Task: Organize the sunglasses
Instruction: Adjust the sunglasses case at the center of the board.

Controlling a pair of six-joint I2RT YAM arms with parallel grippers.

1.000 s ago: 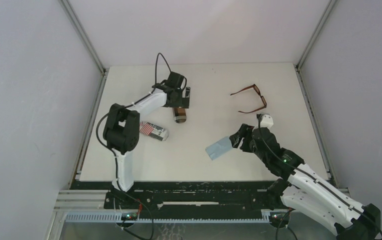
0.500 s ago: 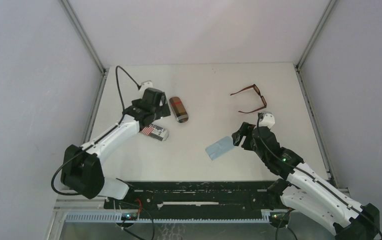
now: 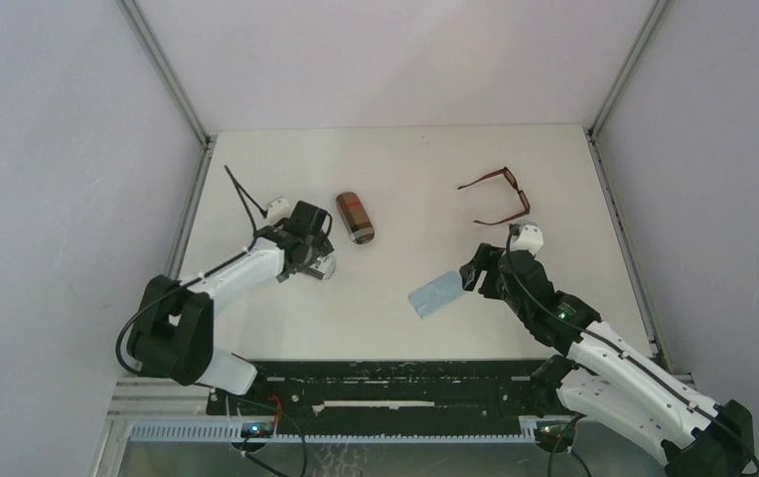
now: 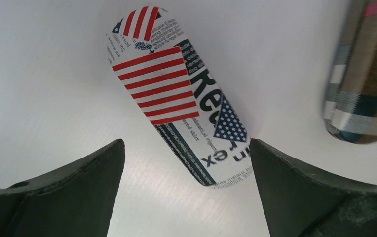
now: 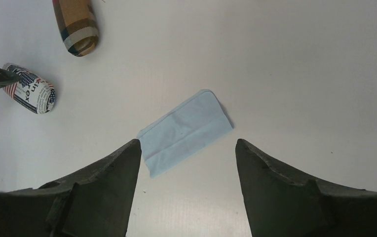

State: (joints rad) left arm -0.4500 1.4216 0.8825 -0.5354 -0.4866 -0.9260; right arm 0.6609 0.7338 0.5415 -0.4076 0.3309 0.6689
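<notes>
Thin reddish-brown sunglasses (image 3: pixel 500 196) lie alone near the far right corner of the white table (image 3: pixel 425 159).
Their arms are unfolded and nothing touches them. I can see only this one pair. Closer to the near edge, the right pincer (image 5: pixel 187 143) hangs released over a flat light blue cloth (image 5: pixel 185 131) and holds nothing. It may be lined up to pick the cloth up. Toward the left edge, the left pincer (image 4: pixel 185 145) is spread wide over one end of an oval flag-print case (image 4: pixel 167 94). It is not squeezing the case, but looks ready to grab it. A brown checked oval case (image 3: pixel 356 217) lies just beside.
</notes>
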